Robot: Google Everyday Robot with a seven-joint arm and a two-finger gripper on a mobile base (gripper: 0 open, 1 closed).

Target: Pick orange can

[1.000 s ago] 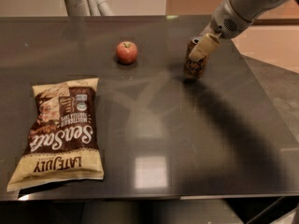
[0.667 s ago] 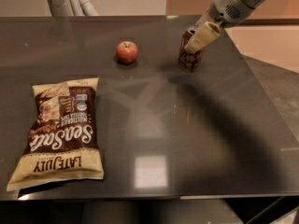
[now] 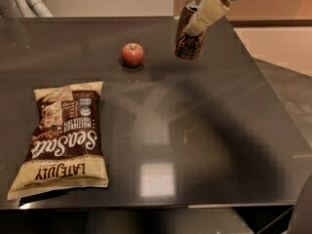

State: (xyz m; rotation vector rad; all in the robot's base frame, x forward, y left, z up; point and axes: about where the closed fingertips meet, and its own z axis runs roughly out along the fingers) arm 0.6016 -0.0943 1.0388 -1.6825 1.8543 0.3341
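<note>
Clamping the orange can (image 3: 187,45), the gripper (image 3: 195,23) hangs at the top right of the view, over the far side of the dark surface (image 3: 219,130). Its jaws are clenched on the can. One pale finger (image 3: 207,11) runs slantwise down the can's near side, and the other is hidden behind it. The can sits between the jaws with its silver top up against the gripper body. Its brownish lower half sticks out below the fingertip, tilted so the bottom leans left of the top. The can's base is well clear of the surface.

Left of the jaws and slightly lower in the view, a red apple (image 3: 132,54) rests on the surface, near the can but apart from it. Well apart from the jaws, down towards the near left corner, a brown and cream chip bag (image 3: 63,140) lies flat with its lettering upside down to the camera.
</note>
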